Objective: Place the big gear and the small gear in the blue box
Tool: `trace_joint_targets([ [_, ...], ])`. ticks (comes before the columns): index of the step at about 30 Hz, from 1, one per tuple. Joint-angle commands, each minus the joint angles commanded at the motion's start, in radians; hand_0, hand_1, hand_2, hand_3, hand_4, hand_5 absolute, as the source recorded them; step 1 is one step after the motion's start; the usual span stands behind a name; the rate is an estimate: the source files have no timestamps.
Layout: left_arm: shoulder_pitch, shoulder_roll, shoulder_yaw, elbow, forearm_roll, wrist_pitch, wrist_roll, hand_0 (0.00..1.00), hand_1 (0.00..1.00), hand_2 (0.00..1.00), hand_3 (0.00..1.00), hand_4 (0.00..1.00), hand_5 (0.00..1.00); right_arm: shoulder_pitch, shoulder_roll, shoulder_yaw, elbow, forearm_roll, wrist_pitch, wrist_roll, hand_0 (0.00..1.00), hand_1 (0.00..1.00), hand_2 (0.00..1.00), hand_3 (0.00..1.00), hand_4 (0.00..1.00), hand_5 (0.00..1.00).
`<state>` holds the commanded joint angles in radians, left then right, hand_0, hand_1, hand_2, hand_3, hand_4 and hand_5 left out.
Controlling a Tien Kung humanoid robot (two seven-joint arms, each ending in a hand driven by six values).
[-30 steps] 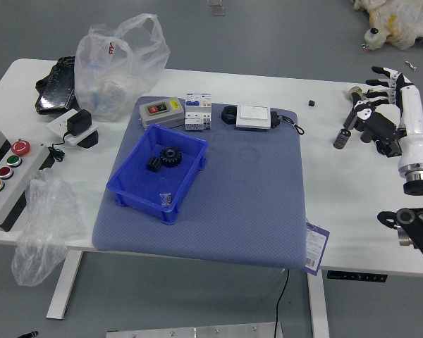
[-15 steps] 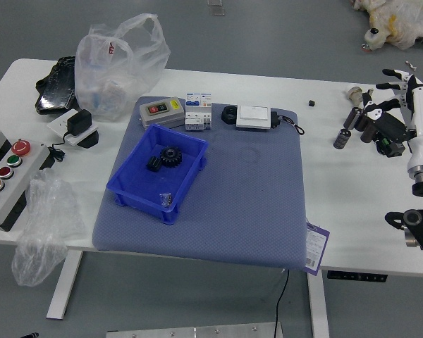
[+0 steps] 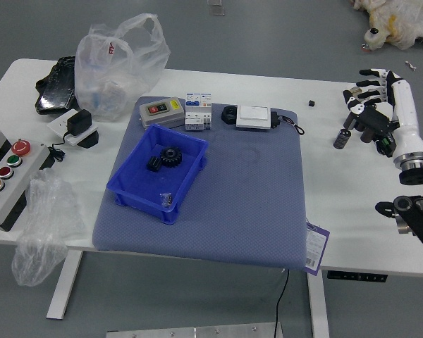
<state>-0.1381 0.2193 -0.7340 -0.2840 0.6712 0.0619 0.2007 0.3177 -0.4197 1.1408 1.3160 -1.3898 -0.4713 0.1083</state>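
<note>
Can see the big gear (image 3: 171,156) and the small gear (image 3: 154,164) side by side in the blue box (image 3: 144,204), well apart from the fingers and off to their left. Can read the big gear as flat, round face up; cannot tell which way to read the small gear's axle. Can trace the blue box's long axis, slanting from near left to far right. Hard to make out the small clear packet (image 3: 166,199) near the box's near end. Can see only part of the pale knob (image 3: 355,91) behind the fingers, and of the dark pieces below. Reaching in with the right hand (image 3: 359,89) from the right edge, arm cut off there, fingers apart, loosely curved and pointing left, pinching nothing.
</note>
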Motion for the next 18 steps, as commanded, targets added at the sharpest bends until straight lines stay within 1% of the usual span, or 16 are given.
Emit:
trace_joint_targets([
  [2, 0.002, 0.01, -0.001, 0.0, -0.002, -0.001, -0.001, 0.665, 0.598, 0.621, 0.779, 0.743, 0.528, 0.014, 0.002, -0.03, -0.003, 0.014, 0.009, -0.005, 0.503, 0.625, 0.66, 0.727, 0.756, 0.266],
  [3, 0.001, 0.015, 0.004, 0.001, -0.01, 0.0, -0.004, 0.665, 0.598, 0.621, 0.778, 0.743, 0.526, 0.015, 0.005, -0.039, -0.002, 0.021, 0.012, -0.004, 0.761, 0.761, 0.781, 0.769, 0.78, 0.33],
  [4, -0.001, 0.021, 0.012, 0.001, -0.024, 0.003, -0.011, 0.665, 0.598, 0.621, 0.778, 0.743, 0.526, 0.014, 0.01, -0.047, -0.001, 0.028, 0.016, -0.002, 0.761, 0.761, 0.781, 0.769, 0.78, 0.33],
  [6, -0.004, 0.023, 0.025, 0.002, -0.044, 0.005, -0.021, 0.665, 0.598, 0.621, 0.778, 0.743, 0.526, 0.011, 0.017, -0.058, 0.003, 0.037, 0.019, 0.001, 0.761, 0.761, 0.781, 0.769, 0.78, 0.33],
  [8, -0.008, 0.02, 0.031, 0.003, -0.047, -0.001, -0.021, 0.665, 0.598, 0.621, 0.778, 0.743, 0.526, 0.006, 0.023, -0.063, 0.014, 0.038, 0.019, 0.005, 0.761, 0.761, 0.781, 0.769, 0.78, 0.33],
  [9, -0.009, 0.018, 0.034, 0.003, -0.051, -0.001, -0.023, 0.665, 0.598, 0.621, 0.779, 0.743, 0.525, 0.004, 0.03, -0.064, 0.02, 0.037, 0.018, 0.008, 0.79, 0.781, 0.807, 0.779, 0.792, 0.367],
  [12, -0.011, 0.013, 0.04, 0.005, -0.057, -0.001, -0.027, 0.665, 0.598, 0.621, 0.779, 0.743, 0.525, -0.005, 0.047, -0.061, 0.028, 0.033, 0.017, 0.012, 0.79, 0.781, 0.807, 0.779, 0.792, 0.367],
  [14, -0.012, 0.006, 0.062, 0.007, -0.075, -0.003, -0.037, 0.665, 0.598, 0.621, 0.779, 0.743, 0.525, -0.013, 0.054, -0.059, 0.036, 0.032, 0.015, 0.013, 0.79, 0.781, 0.807, 0.779, 0.792, 0.367],
  [15, -0.013, 0.005, 0.072, 0.008, -0.083, -0.003, -0.042, 0.665, 0.596, 0.619, 0.777, 0.742, 0.523, -0.015, 0.056, -0.059, 0.037, 0.032, 0.015, 0.013, 0.739, 0.754, 0.771, 0.764, 0.779, 0.357],
  [18, -0.016, 0.0, 0.11, 0.011, -0.115, -0.006, -0.063, 0.665, 0.596, 0.619, 0.777, 0.742, 0.523, -0.024, 0.06, -0.06, 0.039, 0.035, 0.016, 0.014, 0.739, 0.754, 0.771, 0.764, 0.779, 0.357],
])
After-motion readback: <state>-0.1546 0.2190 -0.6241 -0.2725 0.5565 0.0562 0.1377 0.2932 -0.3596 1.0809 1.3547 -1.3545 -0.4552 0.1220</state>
